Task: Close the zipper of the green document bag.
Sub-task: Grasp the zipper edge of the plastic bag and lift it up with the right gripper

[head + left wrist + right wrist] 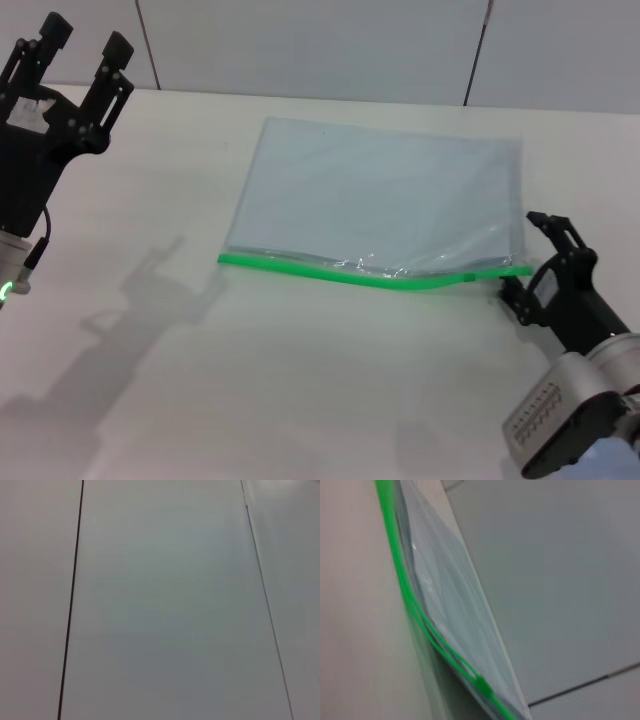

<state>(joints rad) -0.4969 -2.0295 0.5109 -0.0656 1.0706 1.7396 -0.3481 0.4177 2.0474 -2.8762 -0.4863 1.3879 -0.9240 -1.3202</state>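
The green document bag (380,195) lies flat on the white table (300,380), a pale translucent pouch. Its zipper (340,272) runs as a bright green strip along the near edge. The small green slider (470,277) sits close to that strip's right end. In the right wrist view the zipper (405,585) shows two green lines gaping apart, with the slider (483,685) and the bag (450,605) beside them. My right gripper (522,254) is open at the bag's near right corner, its fingers either side of the zipper's end. My left gripper (80,45) hangs open, raised at the far left.
Grey wall panels (320,40) stand behind the table's far edge. The left wrist view shows only those panels (160,600). Bare tabletop stretches in front of the bag and to its left.
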